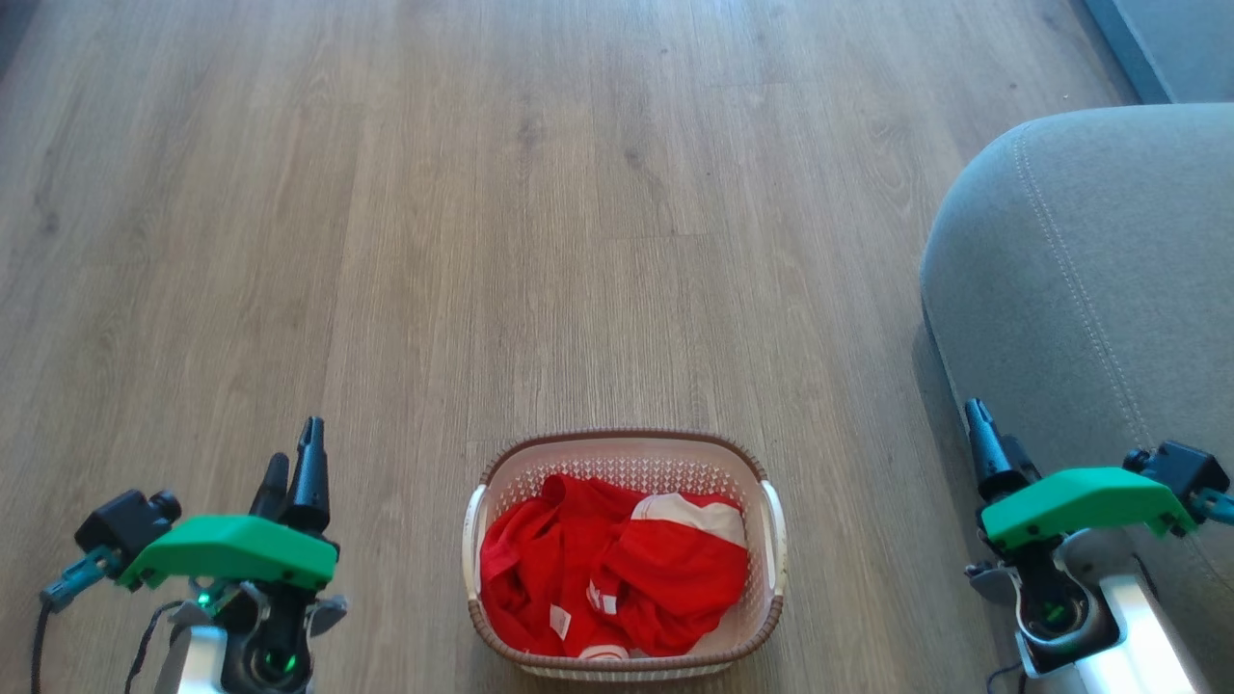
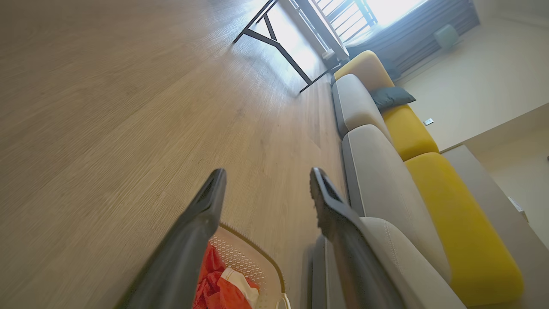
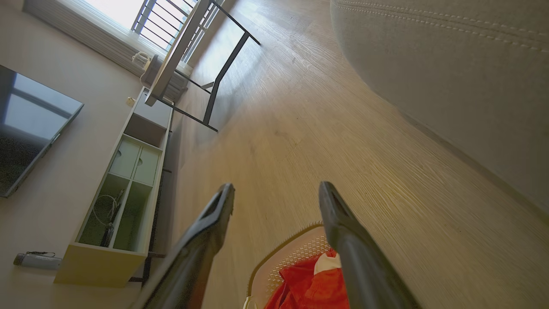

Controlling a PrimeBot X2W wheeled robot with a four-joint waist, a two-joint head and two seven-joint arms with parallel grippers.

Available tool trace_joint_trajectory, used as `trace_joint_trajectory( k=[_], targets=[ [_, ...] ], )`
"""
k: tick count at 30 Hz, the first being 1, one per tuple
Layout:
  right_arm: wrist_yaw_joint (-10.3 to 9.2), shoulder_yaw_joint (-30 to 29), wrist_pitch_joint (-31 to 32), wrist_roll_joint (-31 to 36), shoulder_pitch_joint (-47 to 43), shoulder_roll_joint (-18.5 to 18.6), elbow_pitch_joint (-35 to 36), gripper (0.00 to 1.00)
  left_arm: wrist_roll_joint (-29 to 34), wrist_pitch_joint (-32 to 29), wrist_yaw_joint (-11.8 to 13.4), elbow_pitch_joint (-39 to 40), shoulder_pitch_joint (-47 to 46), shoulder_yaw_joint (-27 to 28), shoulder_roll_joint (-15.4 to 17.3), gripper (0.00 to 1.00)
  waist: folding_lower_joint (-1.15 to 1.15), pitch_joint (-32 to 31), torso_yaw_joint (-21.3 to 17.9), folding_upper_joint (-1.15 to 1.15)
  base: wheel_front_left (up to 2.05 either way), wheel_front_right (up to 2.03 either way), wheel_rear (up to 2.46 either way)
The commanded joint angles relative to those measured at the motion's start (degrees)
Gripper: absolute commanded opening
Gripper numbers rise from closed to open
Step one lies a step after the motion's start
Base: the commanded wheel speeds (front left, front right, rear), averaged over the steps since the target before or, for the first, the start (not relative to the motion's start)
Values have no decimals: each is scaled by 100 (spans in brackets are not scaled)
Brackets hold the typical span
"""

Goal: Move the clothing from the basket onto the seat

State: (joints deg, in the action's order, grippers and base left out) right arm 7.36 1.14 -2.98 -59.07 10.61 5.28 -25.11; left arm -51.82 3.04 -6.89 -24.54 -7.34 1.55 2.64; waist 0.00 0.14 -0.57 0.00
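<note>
The cream basket [image 1: 627, 441] with a brown rim stands on the wood floor at the bottom middle of the head view. Crumpled red clothing [image 1: 598, 578] with white panels lies inside it. To its right rises the grey seat [image 1: 1109, 270] with its stitched seam. My left gripper [image 1: 297, 451] hovers left of the basket, open and holding nothing. My right gripper [image 1: 988, 443] hangs at the seat's front edge, right of the basket. In the left wrist view the left gripper [image 2: 268, 174] is spread wide over bare floor, with the basket [image 2: 253, 262], the clothing [image 2: 214, 285] and the seat [image 2: 399, 257] in view. The right gripper [image 3: 276, 186] is open at the seat's edge.
Bare wood floor [image 1: 540, 212] stretches ahead of the basket. Yellow back cushions [image 2: 454, 214] line the sofa. A table with black legs [image 3: 214, 81] stands near the window, and a low cabinet [image 3: 124, 184] and a dark screen [image 3: 30, 128] line the far wall.
</note>
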Motion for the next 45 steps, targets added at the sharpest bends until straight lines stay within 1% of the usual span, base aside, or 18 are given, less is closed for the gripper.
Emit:
trace_joint_trajectory(
  k=[1,17,32,45],
  targets=[
    [6,97,-87,193,379,114,143,100,215,79,34,132,-374,52,117,100,0,-1,0,0,0,0,0],
    [8,396,-356,1206,731,207,-34,100,1511,349,153,-12,-635,-134,212,100,0,19,3,0,0,0,0],
    [10,731,-607,2096,1052,317,-236,100,2643,601,346,-146,-855,-373,345,100,0,16,-6,0,0,0,0],
    [11,904,-809,2826,1271,412,-412,100,3457,803,486,-265,-992,-535,441,100,0,-24,29,0,0,0,0]
  ],
)
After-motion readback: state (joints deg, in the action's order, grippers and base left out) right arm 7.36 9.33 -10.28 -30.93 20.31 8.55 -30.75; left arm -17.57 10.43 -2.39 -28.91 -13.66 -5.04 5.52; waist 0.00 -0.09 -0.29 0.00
